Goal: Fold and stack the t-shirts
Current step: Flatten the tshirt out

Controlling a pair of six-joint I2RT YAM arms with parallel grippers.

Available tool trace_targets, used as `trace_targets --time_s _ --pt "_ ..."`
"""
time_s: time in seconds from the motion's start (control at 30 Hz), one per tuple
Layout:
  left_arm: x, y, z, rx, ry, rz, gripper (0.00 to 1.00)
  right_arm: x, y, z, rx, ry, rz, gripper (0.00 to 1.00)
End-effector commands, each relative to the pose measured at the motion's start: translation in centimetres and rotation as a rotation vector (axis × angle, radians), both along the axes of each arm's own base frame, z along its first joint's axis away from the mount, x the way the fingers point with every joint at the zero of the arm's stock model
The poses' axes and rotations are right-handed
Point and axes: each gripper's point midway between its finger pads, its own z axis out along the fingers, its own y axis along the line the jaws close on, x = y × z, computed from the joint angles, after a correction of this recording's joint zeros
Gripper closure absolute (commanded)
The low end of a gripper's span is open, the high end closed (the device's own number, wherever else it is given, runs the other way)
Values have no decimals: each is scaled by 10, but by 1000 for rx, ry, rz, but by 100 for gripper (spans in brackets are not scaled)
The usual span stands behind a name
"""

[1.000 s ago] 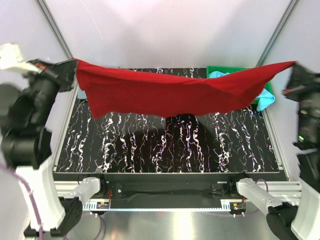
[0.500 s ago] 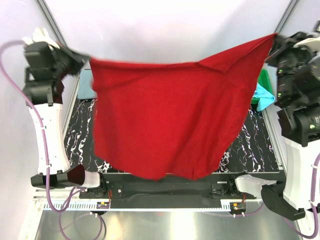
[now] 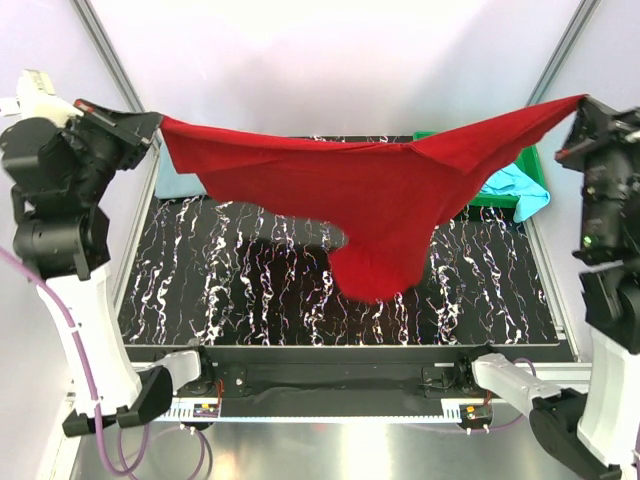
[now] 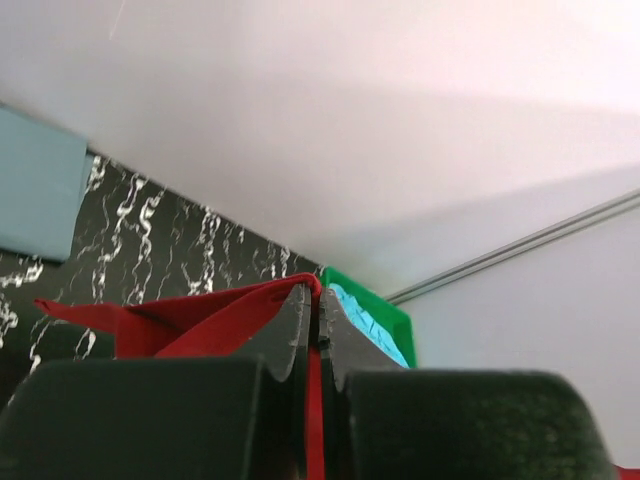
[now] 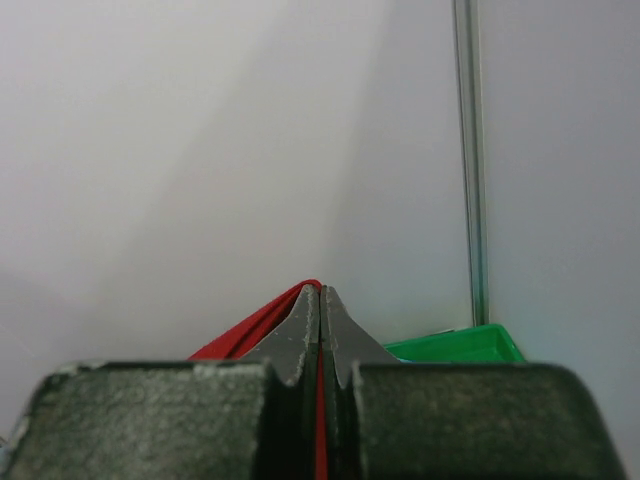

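The deep red t-shirt (image 3: 360, 190) hangs stretched in the air between both arms, its middle sagging toward the table. My left gripper (image 3: 157, 121) is shut on its left corner, and red cloth (image 4: 210, 318) shows pinched between the jaws. My right gripper (image 3: 580, 103) is shut on the right corner, where a red edge (image 5: 255, 322) runs into the jaws. A grey-blue t-shirt (image 3: 172, 183) lies folded at the back left (image 4: 35, 185). The turquoise t-shirt (image 3: 515, 186) lies in the green tray (image 3: 440, 137) at the back right (image 4: 362, 318).
The black marbled table (image 3: 230, 290) spreads under the hanging shirt. Metal frame posts (image 3: 108, 50) rise at both back corners. The green tray's rim (image 5: 450, 345) shows beyond my right fingers. White walls enclose the workspace.
Both arms swung the red shirt up so it hung as a wide sheet toward the camera, then brought it back; it now sags in a point over the table's middle.
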Motion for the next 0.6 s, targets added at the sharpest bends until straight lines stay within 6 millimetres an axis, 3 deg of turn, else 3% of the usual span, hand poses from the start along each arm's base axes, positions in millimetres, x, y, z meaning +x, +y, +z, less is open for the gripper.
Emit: trace_targets --time_s 0.0,0.23,0.37,0.5,0.57 --pt "-20 0 43 54 -155 11 100 -29 -18 32 35 -118 -62 100" --pt "-86 0 96 102 -348 77 100 -84 -33 60 87 -244 -63 100" --pt "-111 1 119 112 -427 111 100 -91 -36 67 105 -264 -62 100" --pt "-98 5 112 97 -401 121 100 -74 -30 67 97 -237 -54 100" --pt "-79 8 92 76 -331 115 100 -58 -23 63 92 -209 -41 100"
